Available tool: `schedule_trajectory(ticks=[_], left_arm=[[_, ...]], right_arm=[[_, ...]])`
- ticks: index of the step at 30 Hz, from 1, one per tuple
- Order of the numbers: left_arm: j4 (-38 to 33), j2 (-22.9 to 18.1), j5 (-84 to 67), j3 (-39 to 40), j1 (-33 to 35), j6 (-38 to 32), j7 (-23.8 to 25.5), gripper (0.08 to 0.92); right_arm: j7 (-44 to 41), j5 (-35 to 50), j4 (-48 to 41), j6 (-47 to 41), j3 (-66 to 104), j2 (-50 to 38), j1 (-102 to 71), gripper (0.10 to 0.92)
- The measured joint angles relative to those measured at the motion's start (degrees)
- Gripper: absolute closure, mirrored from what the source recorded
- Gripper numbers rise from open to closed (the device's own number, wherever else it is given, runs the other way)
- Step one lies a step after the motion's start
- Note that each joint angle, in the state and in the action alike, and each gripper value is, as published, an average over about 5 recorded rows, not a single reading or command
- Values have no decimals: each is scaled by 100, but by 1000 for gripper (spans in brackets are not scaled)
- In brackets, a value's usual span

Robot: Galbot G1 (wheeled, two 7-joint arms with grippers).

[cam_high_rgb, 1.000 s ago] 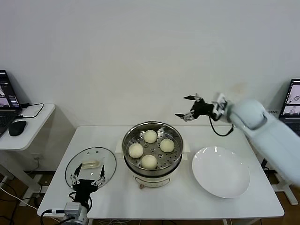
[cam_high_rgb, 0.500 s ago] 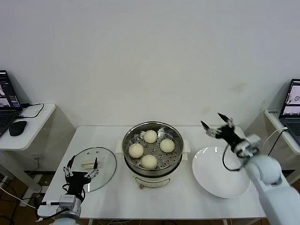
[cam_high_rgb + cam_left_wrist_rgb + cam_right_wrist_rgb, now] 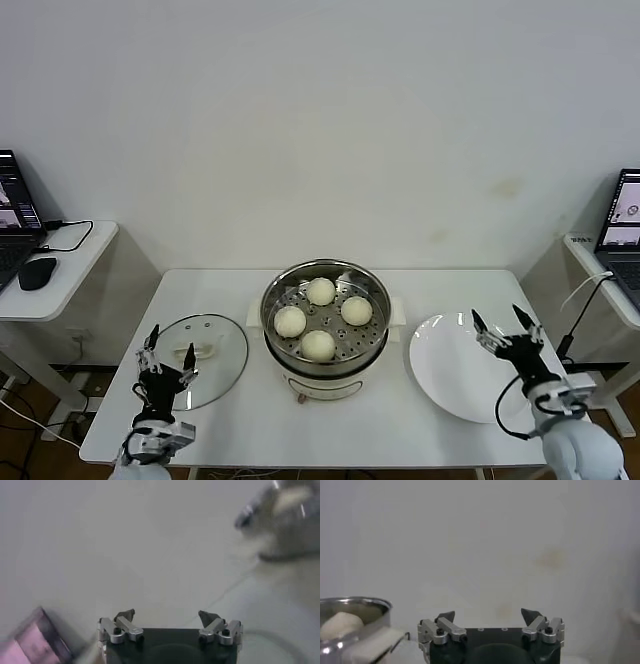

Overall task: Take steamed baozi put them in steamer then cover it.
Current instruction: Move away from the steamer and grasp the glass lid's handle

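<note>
Four cream-white buns point(image 3: 320, 318) sitting on the holed tray inside the shiny round steamer point(image 3: 325, 332), midway between both grippers. Glass lid point(image 3: 196, 357) (cream handle up) flat beside the spread left gripper point(image 3: 163, 361).

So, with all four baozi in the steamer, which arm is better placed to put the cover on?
Left. The left gripper, jaws open, is over the cover, left of the steamer. The right gripper is at the plate, opposite side.

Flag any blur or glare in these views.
Head view: sharp, with glare on the steamer rim and the cover. Left wrist view: background smeared, the steamer a blurred shape. Right wrist view: soft, one baozi hazy.
</note>
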Motion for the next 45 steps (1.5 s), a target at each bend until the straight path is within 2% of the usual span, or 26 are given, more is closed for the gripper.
schedule_trajectory(ticks=[7, 14, 25, 45], left_arm=[[327, 399, 1433, 128, -49, 6, -255, 177], [587, 606, 1916, 223, -211, 100, -35, 177], [954, 638, 2104, 386, -485, 453, 334, 177], [1697, 518, 2240, 560, -1052, 617, 322, 177]], right_arm=[[31, -39, 70, 109, 192, 172, -323, 203], [39, -101, 79, 189, 296, 283, -489, 203], [29, -197, 32, 296, 387, 354, -609, 203], [35, -244, -186, 431, 491, 388, -678, 203]])
